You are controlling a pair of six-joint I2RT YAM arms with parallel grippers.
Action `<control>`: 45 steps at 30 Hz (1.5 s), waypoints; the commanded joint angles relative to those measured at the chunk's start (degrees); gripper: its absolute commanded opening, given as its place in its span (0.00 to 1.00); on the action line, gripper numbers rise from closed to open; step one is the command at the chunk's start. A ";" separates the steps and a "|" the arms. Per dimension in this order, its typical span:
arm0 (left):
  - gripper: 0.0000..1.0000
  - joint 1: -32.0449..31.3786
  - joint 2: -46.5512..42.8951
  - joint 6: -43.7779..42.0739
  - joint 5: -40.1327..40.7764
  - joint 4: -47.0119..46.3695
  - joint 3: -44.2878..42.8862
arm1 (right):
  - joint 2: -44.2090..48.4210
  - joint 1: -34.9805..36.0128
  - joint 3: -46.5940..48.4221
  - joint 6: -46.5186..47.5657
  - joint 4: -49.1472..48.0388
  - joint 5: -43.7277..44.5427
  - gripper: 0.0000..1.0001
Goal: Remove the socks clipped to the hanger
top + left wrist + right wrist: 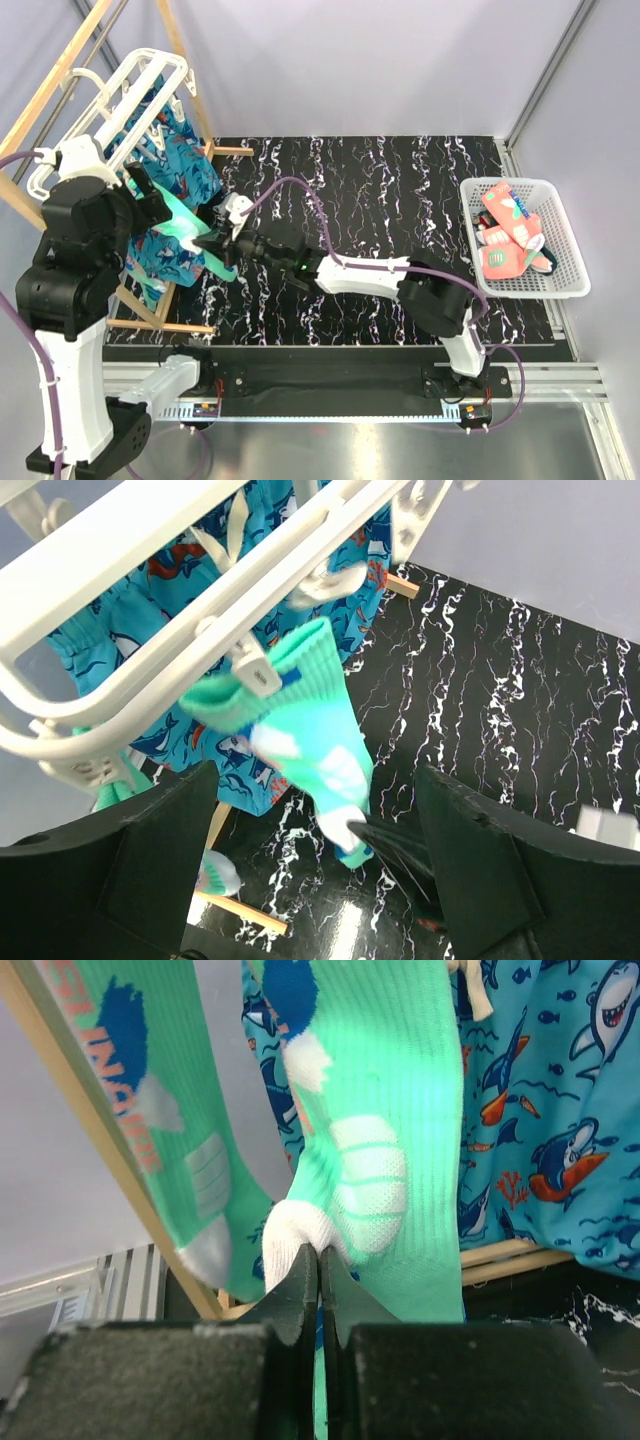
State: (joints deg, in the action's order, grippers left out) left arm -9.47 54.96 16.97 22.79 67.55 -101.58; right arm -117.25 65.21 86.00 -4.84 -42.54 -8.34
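The white hanger hangs at the far left, and its bars fill the top of the left wrist view. A white clip holds a mint-green sock by its cuff. My right gripper is shut on that sock's white heel. It reaches in from the right in the top view. My left gripper is open and empty just below the hanger, with the sock ahead between its fingers. A second mint-green sock hangs beside the first.
Blue shark-patterned cloth hangs behind the socks on the wooden pole frame. A white mesh basket at the right holds coral-pink socks. The table top is black marble.
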 commanded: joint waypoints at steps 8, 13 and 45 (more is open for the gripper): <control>0.83 -0.11 1.91 -0.09 3.05 -0.75 -4.85 | 11.52 -0.35 -9.69 -1.75 -10.01 1.48 0.00; 0.83 -0.02 1.47 -0.71 2.44 -0.05 -5.56 | 14.94 -0.52 -12.78 -2.81 -12.30 2.89 0.00; 0.99 -0.02 1.82 17.12 10.70 -0.83 -1.34 | 21.80 -4.21 -21.57 -15.81 -19.76 3.86 0.00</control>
State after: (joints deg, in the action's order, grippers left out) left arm -9.50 56.36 29.63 31.48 70.65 -103.79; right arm -97.45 61.60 64.64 -18.44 -57.43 -5.48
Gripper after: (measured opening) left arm 0.984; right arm 0.012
